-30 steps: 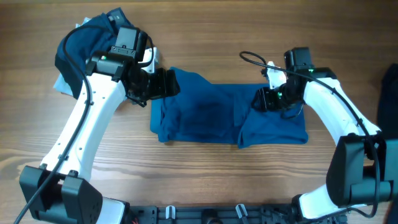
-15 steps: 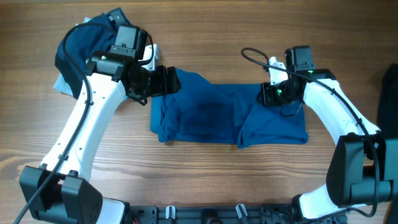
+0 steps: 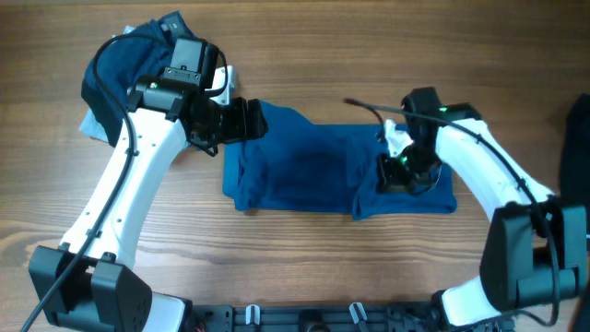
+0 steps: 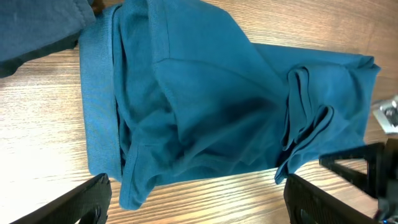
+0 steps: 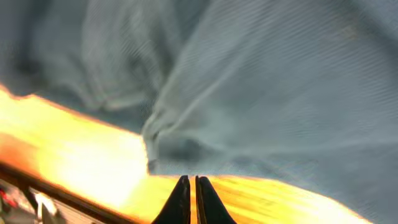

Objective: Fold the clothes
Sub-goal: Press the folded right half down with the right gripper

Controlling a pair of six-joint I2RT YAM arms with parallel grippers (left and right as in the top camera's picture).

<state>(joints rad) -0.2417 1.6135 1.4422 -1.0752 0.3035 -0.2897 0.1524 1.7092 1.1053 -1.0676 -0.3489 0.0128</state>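
Cobalt-blue collared shirt (image 3: 313, 171): laid part-folded on wooden worktop (image 3: 304, 55). Left hand (image 3: 241, 122): fingers apart, poised over shirt's far-left corner, judged ready for grasp. Right hand (image 3: 398, 173): fingers together above shirt's right portion; fabric pinch not confirmed.

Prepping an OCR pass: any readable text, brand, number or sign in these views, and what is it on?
None: no readable text in any view.
Blue shirt: no tag, print or logo shows.
Left arm and right arm: no legible marking on the housings.
Right wrist view: blurred, with mostly cloth and wood in it.
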